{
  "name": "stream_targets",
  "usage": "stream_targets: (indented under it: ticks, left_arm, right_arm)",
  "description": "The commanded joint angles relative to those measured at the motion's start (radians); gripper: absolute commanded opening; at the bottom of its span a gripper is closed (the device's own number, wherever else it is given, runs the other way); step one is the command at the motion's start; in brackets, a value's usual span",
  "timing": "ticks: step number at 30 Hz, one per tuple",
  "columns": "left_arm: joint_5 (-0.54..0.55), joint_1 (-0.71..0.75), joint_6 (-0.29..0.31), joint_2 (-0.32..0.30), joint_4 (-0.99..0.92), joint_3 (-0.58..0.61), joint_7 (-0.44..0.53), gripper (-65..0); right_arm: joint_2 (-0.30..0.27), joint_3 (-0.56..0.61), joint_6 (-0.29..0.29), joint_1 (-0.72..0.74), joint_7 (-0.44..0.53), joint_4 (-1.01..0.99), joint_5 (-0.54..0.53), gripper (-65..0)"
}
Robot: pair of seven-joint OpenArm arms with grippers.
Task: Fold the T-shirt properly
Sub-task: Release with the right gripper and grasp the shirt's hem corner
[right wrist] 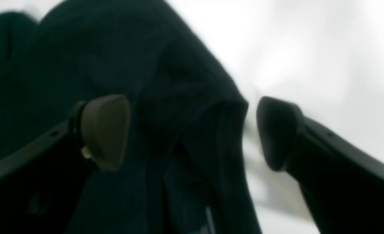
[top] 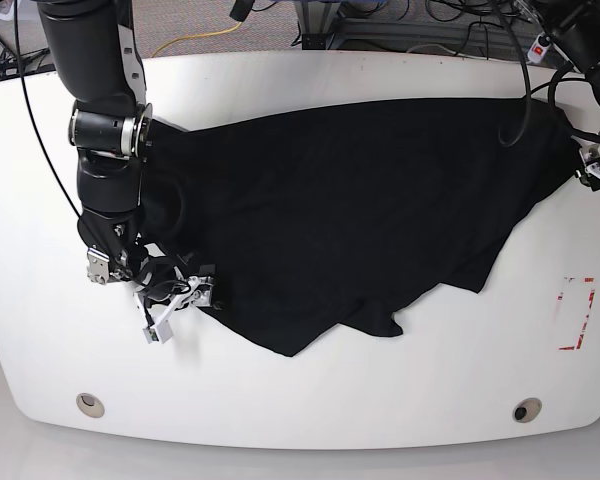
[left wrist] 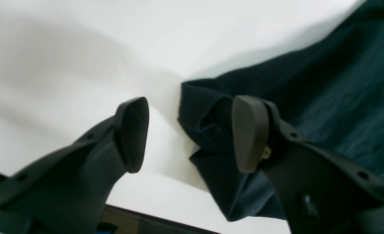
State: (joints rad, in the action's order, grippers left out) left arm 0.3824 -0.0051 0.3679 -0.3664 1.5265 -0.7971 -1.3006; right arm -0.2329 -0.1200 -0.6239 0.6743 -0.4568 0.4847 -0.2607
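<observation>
Here, both arms stand at opposite edges of the cloth, with no fold made yet.

The white oval table point(top: 310, 400) carries the plain black soft-fabric T-shirt point(top: 350, 210), spread wide but rumpled, its near hem jagged. The right gripper point(right wrist: 193, 133) hovers with jaws apart over a bunched edge on its side; the left gripper point(left wrist: 190, 135) also stands parted, one pad beside a folded corner, nothing clamped. Likely the grasping step: next, each should close on its edge, then pull the cloth flat.
</observation>
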Motion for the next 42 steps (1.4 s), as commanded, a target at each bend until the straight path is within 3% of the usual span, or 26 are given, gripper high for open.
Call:
stream_targets:
  ticks: [1, 9, 12, 17, 22, 23, 30, 32, 35, 38, 42]
  left_arm:
    - [0.002, -0.009, 0.003, -0.021, 0.035, -0.005, 0.008, -27.8]
    - [0.002, -0.011, 0.004, -0.021, 0.075, -0.008, 0.008, -27.8]
    - [0.003, -0.011, 0.039, -0.021, 0.075, -0.008, 0.008, -27.8]
    - [-0.003, -0.009, 0.104, -0.019, 0.075, -0.049, 0.011, -27.8]
    - [-0.001, -0.009, 0.147, -0.019, 0.065, -0.074, 0.029, -27.8]
    - [0.000, -0.008, 0.162, -0.019, 0.065, -0.068, 0.031, -27.6]
    - [0.002, -0.011, 0.256, 0.028, 0.075, -0.041, 0.037, -27.5]
    - [-0.004, -0.016, 0.257, 0.040, 0.073, -0.040, 0.039, -27.5]
    - [-0.004, -0.022, 0.234, 0.062, 0.067, -0.002, 0.057, -27.5]
    - [-0.004, -0.025, 0.167, 0.082, 0.067, 0.068, 0.103, -27.5]
    - [-0.004, -0.019, 0.104, 0.109, 0.065, 0.120, 0.171, -27.4]
  right_arm:
    - [-0.010, 0.027, 0.009, 0.037, 0.026, 0.001, -0.005, -6.7]
    - [0.051, 0.084, 0.016, 0.035, 0.040, 0.001, -0.005, -7.6]
    - [0.057, 0.085, 0.017, 0.037, 0.042, 0.002, -0.005, -17.3]
    - [0.068, 0.085, 0.078, 0.038, 0.056, 0.004, -0.005, -41.9]
    - [0.065, 0.087, 0.085, 0.038, 0.057, 0.004, -0.005, -63.3]
    - [0.063, 0.087, 0.085, 0.040, 0.054, 0.006, -0.005, -65.0]
    - [0.033, 0.084, 0.082, 0.040, 0.054, 0.007, -0.013, -65.0]
    - [0.017, 0.082, 0.080, 0.038, 0.054, 0.007, -0.015, -65.0]
    - [0.004, 0.082, 0.080, 0.035, 0.054, 0.007, -0.015, -65.0]
    - [0.000, 0.082, 0.078, 0.034, 0.054, 0.007, -0.015, -65.0]
    - [-0.016, 0.081, 0.037, 0.031, 0.054, 0.007, -0.015, -65.0]
